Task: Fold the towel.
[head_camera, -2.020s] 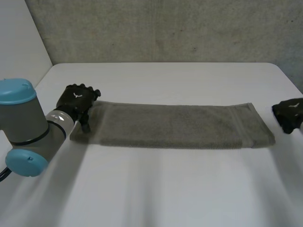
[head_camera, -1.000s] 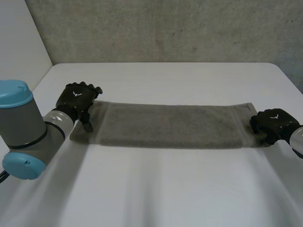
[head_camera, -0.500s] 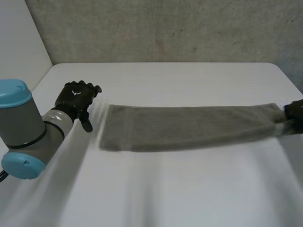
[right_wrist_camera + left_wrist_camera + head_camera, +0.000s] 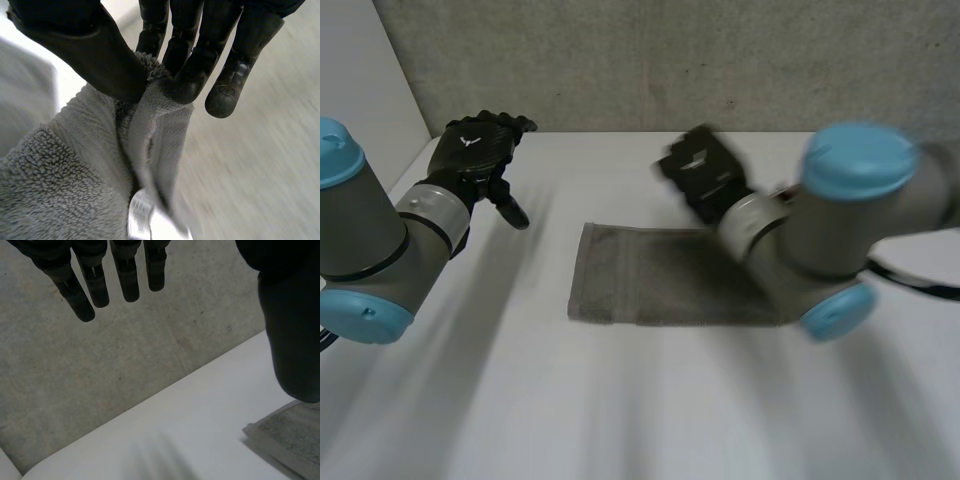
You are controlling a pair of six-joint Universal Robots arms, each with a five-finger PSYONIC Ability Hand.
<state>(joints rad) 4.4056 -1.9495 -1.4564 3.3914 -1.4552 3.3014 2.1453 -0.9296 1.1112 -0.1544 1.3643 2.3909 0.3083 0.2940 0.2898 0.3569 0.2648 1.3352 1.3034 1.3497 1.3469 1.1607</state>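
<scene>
The white tabletop [image 4: 620, 420] carries one thing, the grey towel [image 4: 650, 285], lying as a long band near its centre. Your right arm [image 4: 840, 230] covers the band's three o'clock end, and your left arm [image 4: 380, 260] sits out at its nine o'clock.

The right hand [image 4: 700, 175] is up off the tabletop at about one o'clock of the towel. In the right wrist view its fingers [image 4: 192, 75] and thumb pinch a bunched edge of the terry, with a small white label [image 4: 137, 210] hanging just below the pinch. The left hand [image 4: 480, 150] is raised at the towel's ten o'clock, well apart from it, with fingers straight and nothing held.

Expect the cloth to be soft, light and limp. It will sag and drag rather than hold a line, and the thick pile should give a pinch good purchase. I would take it by the hemmed edge or a corner, not the middle, and pin the nine o'clock end [image 4: 582, 275] with the free hand so the fold lands square.
</scene>
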